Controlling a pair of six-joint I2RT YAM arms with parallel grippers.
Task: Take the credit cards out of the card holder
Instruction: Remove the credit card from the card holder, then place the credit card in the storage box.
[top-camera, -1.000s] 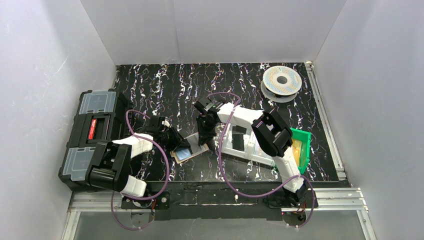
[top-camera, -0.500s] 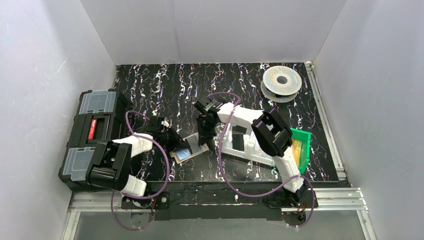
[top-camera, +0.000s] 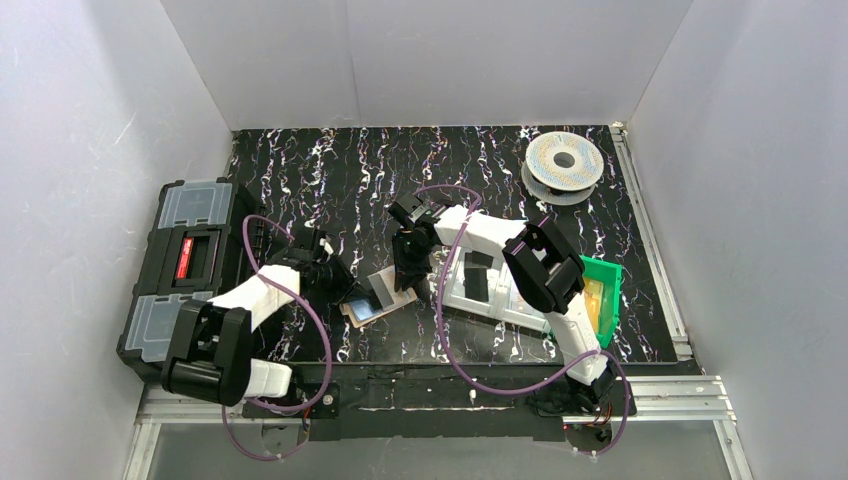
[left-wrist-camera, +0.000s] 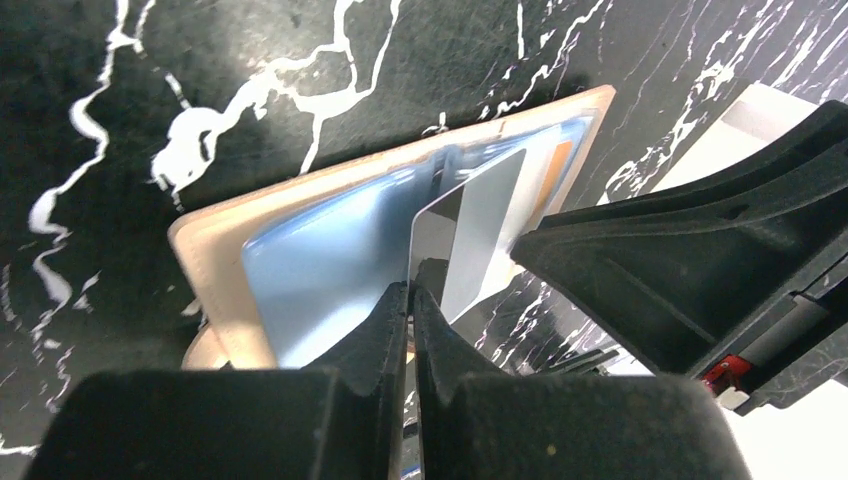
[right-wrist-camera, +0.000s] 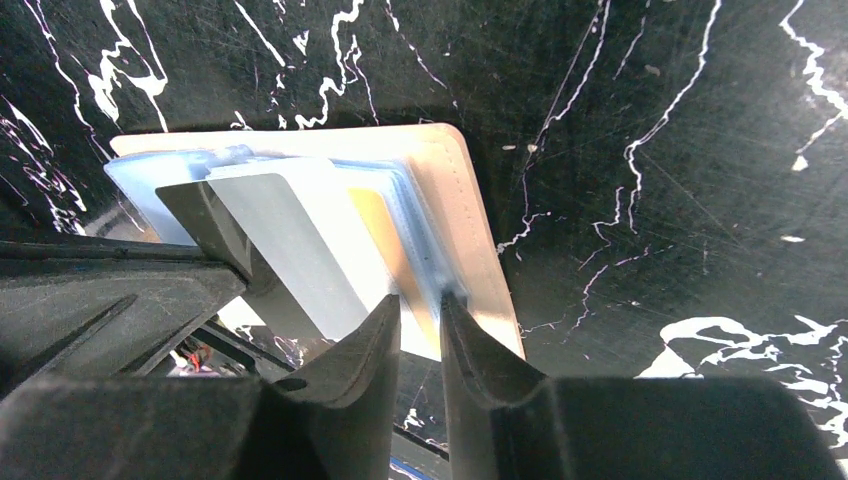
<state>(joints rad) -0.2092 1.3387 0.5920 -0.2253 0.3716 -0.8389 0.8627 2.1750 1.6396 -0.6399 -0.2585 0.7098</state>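
The left end effector (left-wrist-camera: 410, 292) is closed tight on the lower edge of a silvery credit card (left-wrist-camera: 470, 225). The card stands tilted up out of the card holder (left-wrist-camera: 215, 260), with its far corner just over the pocket. Under it, a pale blue card (left-wrist-camera: 320, 260) lies flat in the open holder.

The right end effector (right-wrist-camera: 420, 305) comes in from the other side. Its fingers (right-wrist-camera: 385, 310) stand a little apart, with the holder's near pocket edge between them. I cannot tell whether they pinch that edge or only straddle it. From that wrist view, a strip of orange-yellow shows under the clear pocket, next to the raised card.

The tan holder lies open and flat on the black marbled table (top-camera: 350, 180), close to the near edge and about midway along it, with both end effectors meeting over it. Just beside it, toward the right edge, is a clear compartment tray (top-camera: 480, 290), with a green bin (top-camera: 605, 290) beyond. A black toolbox (top-camera: 190, 270) sits at the left edge and a spool (top-camera: 563, 162) in the far right corner.
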